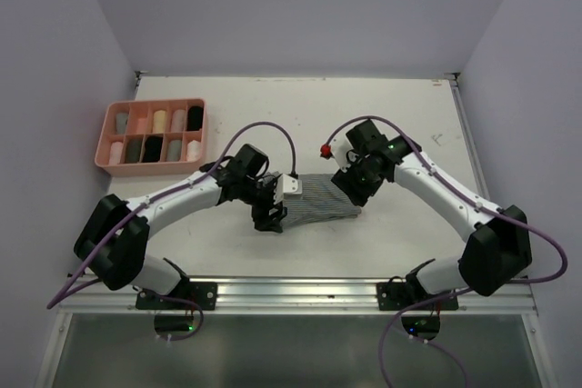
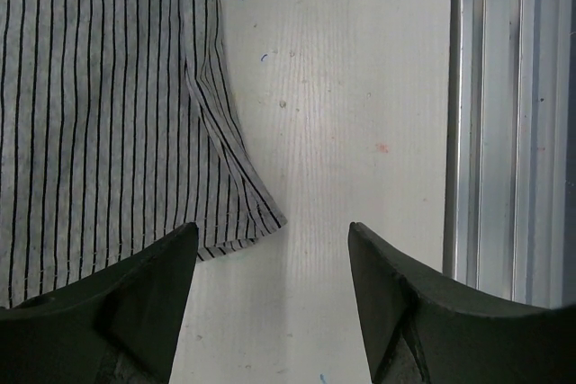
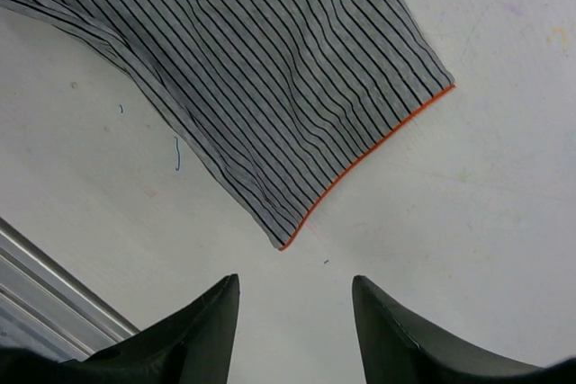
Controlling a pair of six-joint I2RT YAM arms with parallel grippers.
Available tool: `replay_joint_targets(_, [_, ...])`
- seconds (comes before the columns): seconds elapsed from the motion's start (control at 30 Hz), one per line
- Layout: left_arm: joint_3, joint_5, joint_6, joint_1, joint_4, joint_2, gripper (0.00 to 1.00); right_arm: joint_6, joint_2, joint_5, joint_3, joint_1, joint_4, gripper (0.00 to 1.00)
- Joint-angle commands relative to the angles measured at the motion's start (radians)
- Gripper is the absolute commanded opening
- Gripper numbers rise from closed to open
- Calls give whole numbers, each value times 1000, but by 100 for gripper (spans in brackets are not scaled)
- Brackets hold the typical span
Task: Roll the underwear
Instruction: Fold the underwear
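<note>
Pink plastic tray (image 1: 155, 104), at ten o'clock on the table (image 1: 409, 115), is noted to hold rolled garments (image 1: 153, 147). The left gripper (image 1: 270, 215) is held over the eight o'clock corner of the grey striped underwear (image 1: 318, 199), fingers spread, nothing pinched. The underwear is laid flat near table centre, unrolled. At its three o'clock edge the right gripper (image 1: 350, 194) is poised, likewise spread and empty. Both ends are judged bracketed so the cloth can be gripped square for rolling.

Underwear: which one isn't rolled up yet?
The grey striped underwear, spread flat on the table. The others are rolled up inside the pink tray.
</note>
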Motion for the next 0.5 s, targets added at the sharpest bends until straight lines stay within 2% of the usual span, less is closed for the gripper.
replay_joint_targets(0.0, [28,45,22,15,-2,5,71,-104,52,-53,-8,31,-9,57])
replay_joint_targets(0.4, [30,96,7,55,26,57,71,-110,126,-8,-100,79,49,51])
replay_joint_targets(0.47, [24,100,11,61,31,59,71,-107,147,9,-99,82,61,44])
